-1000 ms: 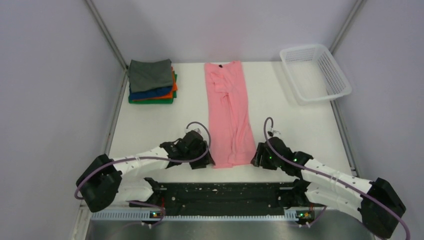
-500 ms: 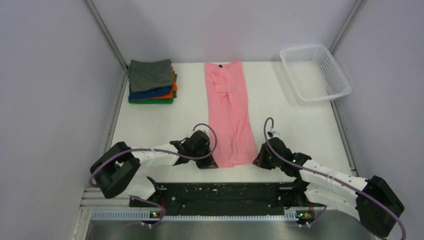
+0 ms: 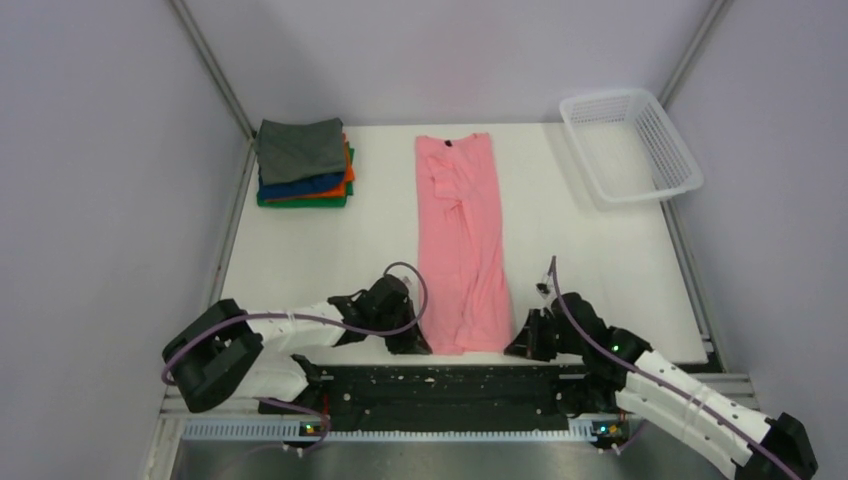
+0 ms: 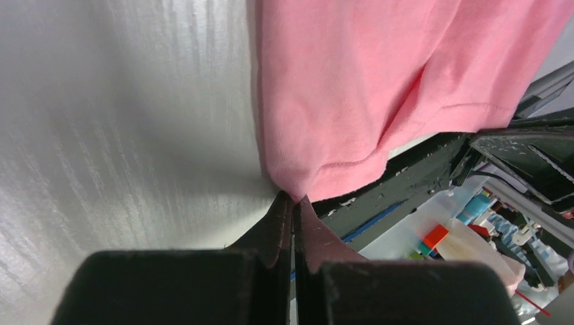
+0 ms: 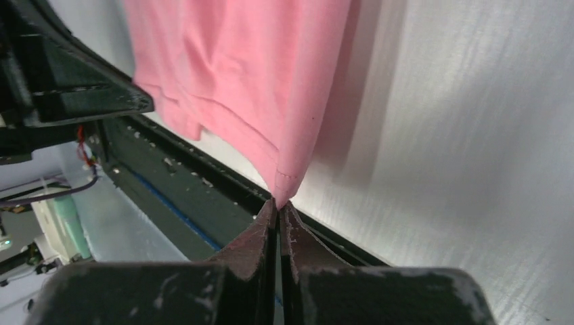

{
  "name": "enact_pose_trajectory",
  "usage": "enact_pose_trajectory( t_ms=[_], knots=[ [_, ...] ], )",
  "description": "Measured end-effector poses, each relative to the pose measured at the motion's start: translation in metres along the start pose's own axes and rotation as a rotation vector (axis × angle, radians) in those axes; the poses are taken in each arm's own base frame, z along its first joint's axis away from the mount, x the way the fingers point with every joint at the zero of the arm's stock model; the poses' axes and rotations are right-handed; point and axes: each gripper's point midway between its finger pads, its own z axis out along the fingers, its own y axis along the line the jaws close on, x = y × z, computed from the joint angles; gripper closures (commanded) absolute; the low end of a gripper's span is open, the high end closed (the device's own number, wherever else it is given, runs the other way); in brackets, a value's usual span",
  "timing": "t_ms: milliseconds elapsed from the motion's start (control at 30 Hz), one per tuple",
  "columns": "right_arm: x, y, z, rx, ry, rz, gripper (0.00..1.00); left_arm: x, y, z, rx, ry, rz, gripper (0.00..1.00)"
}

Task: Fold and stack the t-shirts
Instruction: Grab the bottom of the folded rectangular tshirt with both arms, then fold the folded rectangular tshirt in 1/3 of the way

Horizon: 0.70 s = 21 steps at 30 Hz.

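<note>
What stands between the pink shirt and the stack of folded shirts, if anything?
Nothing visible does: only bare table lies between the pink shirt and the stack at far left. The basket stands on the other side.

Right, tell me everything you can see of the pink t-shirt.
The pink t-shirt is plain soft cloth, folded lengthwise into a long narrow strip with its sleeves folded in. It lies on the white table, midway across, collar and a small dark label at the far end, hem at the near edge. Creases run through its far half. The left gripper is shut on the near left hem corner and the right gripper on the near right one; nothing else touches it.
</note>
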Motion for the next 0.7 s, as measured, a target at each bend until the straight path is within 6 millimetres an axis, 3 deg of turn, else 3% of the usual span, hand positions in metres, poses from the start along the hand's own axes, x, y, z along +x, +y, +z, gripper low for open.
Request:
enact_pose_trajectory(
  t_ms=[167, 267, 400, 533, 700],
  knots=[
    [-0.005, 0.010, -0.004, -0.035, -0.020, 0.004, 1.00, -0.001, -0.011, -0.003, 0.019, 0.016, 0.047, 1.00],
    [-0.018, 0.015, -0.005, -0.006, -0.049, 0.002, 1.00, -0.015, -0.035, -0.005, 0.043, -0.004, 0.092, 1.00],
    [-0.052, 0.035, -0.009, 0.015, -0.134, -0.032, 1.00, -0.047, -0.064, -0.011, 0.101, -0.066, 0.120, 1.00],
    [-0.087, 0.050, -0.008, 0.037, -0.207, -0.056, 1.00, -0.079, -0.076, -0.015, 0.117, -0.123, 0.117, 1.00],
    [-0.143, 0.055, -0.003, 0.070, -0.301, -0.023, 1.00, -0.137, -0.087, -0.023, 0.125, -0.221, 0.085, 1.00]
  ],
)
